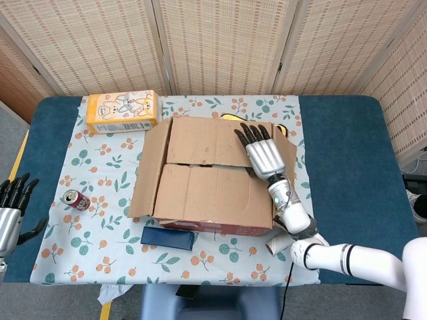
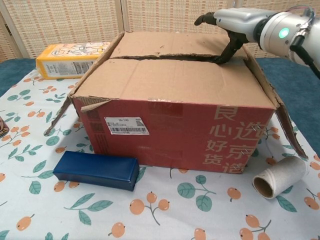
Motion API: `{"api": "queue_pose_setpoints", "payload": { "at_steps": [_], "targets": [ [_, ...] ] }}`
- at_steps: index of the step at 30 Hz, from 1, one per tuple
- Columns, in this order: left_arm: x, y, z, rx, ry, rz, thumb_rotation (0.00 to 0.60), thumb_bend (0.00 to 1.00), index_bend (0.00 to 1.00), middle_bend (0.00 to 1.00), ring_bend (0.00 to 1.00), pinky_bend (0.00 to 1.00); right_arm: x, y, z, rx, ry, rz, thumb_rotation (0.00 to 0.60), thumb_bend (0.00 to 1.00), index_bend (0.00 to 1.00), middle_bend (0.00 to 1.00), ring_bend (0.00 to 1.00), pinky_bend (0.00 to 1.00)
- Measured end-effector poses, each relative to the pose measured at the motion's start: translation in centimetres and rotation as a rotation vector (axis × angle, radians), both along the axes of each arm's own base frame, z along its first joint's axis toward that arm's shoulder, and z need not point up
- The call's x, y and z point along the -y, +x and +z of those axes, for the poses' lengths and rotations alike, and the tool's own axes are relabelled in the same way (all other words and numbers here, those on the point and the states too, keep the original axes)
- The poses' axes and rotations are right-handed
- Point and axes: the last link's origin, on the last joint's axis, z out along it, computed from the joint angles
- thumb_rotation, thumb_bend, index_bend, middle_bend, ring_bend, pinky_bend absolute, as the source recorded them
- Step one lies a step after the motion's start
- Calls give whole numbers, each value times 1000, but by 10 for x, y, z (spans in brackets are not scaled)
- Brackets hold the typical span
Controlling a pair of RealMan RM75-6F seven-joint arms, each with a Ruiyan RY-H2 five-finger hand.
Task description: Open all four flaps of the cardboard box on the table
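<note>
Here, metallic right hand [image 1: 265, 155] with thumb hooked under the rear flap [image 1: 217, 141] of the matte cardboard box [image 2: 175, 100]
</note>
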Motion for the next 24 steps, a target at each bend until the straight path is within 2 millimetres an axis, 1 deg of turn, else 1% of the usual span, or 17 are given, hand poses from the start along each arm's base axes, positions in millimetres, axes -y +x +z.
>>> {"api": "queue_pose_setpoints", "payload": {
  "at_steps": [3, 6, 13, 17, 24],
  "targets": [
    [-1, -4, 2, 15, 2, 6, 600, 347, 0, 0, 0, 0, 10, 8, 1, 19, -32, 10, 600, 447, 0, 0, 0, 0],
    [-2, -7, 5, 24, 11, 8, 600, 346, 0, 0, 0, 0, 16, 18, 8, 60, -55, 17, 600, 447, 0, 0, 0, 0],
    [-2, -13, 11, 46, 28, 27, 600, 346, 0, 0, 0, 0, 33, 34, 34, 149, -114, 13, 600, 447, 0, 0, 0, 0],
    [-3, -14, 13, 52, 29, 30, 600, 346, 0, 0, 0, 0, 45, 37, 49, 187, -149, -2, 600, 447, 0, 0, 0, 0],
    [-5, -19, 20, 94, 25, 37, 600, 347, 0, 0, 0, 0, 70, 33, 72, 215, -210, -37, 600, 447, 0, 0, 0, 0]
  ]
}}
